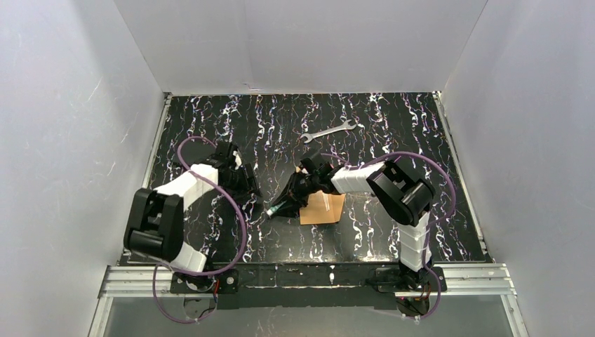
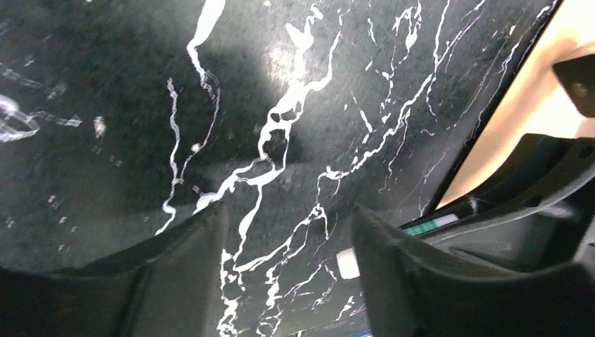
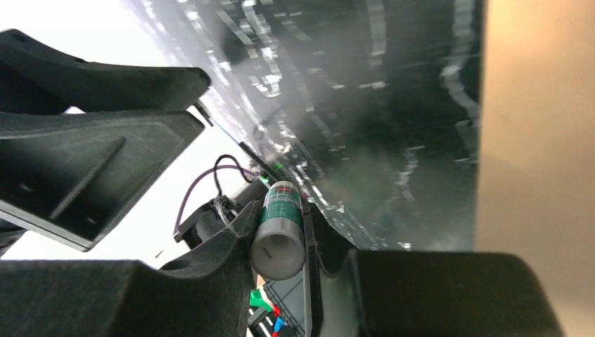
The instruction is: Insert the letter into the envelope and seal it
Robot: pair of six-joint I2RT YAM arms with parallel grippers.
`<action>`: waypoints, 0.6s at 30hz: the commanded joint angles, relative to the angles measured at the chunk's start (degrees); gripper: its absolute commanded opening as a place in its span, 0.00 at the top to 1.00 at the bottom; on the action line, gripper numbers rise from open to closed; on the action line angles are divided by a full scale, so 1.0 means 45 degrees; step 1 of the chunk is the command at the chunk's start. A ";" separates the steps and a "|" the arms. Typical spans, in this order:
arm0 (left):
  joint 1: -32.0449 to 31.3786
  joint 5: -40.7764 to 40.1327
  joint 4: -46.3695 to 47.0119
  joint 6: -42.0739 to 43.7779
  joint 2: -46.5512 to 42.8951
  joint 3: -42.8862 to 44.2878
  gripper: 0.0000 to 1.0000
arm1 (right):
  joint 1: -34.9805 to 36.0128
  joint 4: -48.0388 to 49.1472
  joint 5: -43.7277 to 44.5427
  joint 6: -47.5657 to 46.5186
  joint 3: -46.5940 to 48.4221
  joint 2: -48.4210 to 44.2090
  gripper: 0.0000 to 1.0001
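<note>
Right gripper (image 1: 284, 203): jaws closed on a small white tube with a green label, looks like a glue stick (image 3: 279, 232). It is held low over the counter (image 1: 393, 133), just beside the left edge of the envelope (image 1: 324, 209). Left gripper (image 2: 288, 217): jaws partly spread with nothing between them, hanging over bare counter near the envelope's left side, not touching it.

The envelope lies flat at centre, partly under the right arm. The letter can't be seen as a separate sheet. It may be inside, cannot tell. Flap state is also hidden.

Risks:
- Nothing pins the envelope, so a glue stroke likely drags or spins it instead of coating the flap.
- The tube sits off the paper edge, so glue may smear on the counter.
- Can't tell if the cap is on. If it is, no glue transfers.
- The tube looks angled in the grip, so pressing down could make it slip or twist out.
- The two wrists are close, so a sideways move risks a bump.
- Sealing with the letter unconfirmed fails the task.

The wrench (image 1: 328, 130) lies well apart at the far side, no concern.
</note>
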 commanded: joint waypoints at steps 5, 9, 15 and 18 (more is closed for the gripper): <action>0.0055 0.2019 0.1098 -0.0124 0.1247 0.0700 0.49 | -0.0001 -0.1906 0.0485 -0.0871 0.0633 0.0197 0.55; 0.0034 0.2421 0.1203 -0.0079 0.1684 0.0783 0.49 | -0.0001 -0.2542 0.0678 -0.0971 0.0925 0.0148 0.46; 0.0000 0.2779 0.1151 0.0286 0.2600 0.1315 0.50 | 0.0016 -0.3476 0.1297 -0.1901 0.1553 -0.0511 0.43; -0.0025 0.2816 0.0970 0.0399 0.2865 0.1588 0.52 | 0.0017 -0.4577 0.1857 -0.2959 0.2343 -0.1262 0.43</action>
